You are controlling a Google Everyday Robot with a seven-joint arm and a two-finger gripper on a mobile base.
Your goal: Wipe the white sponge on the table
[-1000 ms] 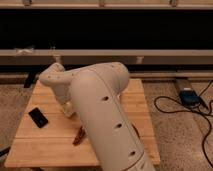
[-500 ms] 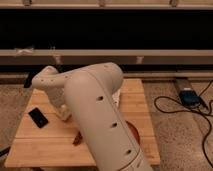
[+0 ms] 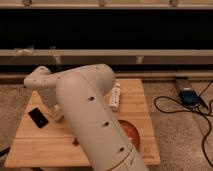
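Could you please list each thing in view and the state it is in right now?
Arm: stretched across the table, hiding its middle.
Gripper: down at the table's left part, beside the phone.
Phone: lying flat, screen dark.
White bar device: lying flat, partly hidden by the arm.
Red dish: on the table, partly hidden.
Table: bearing all these.
Sponge: not visible.

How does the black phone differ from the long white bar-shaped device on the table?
The black phone is dark, short and flat; the white bar-shaped device is pale, longer and narrower, with dark marks. The phone lies near the left edge of the table, the bar right of the arm. Both lie flat and untouched. The gripper, low beside the phone, is mostly hidden by the arm.
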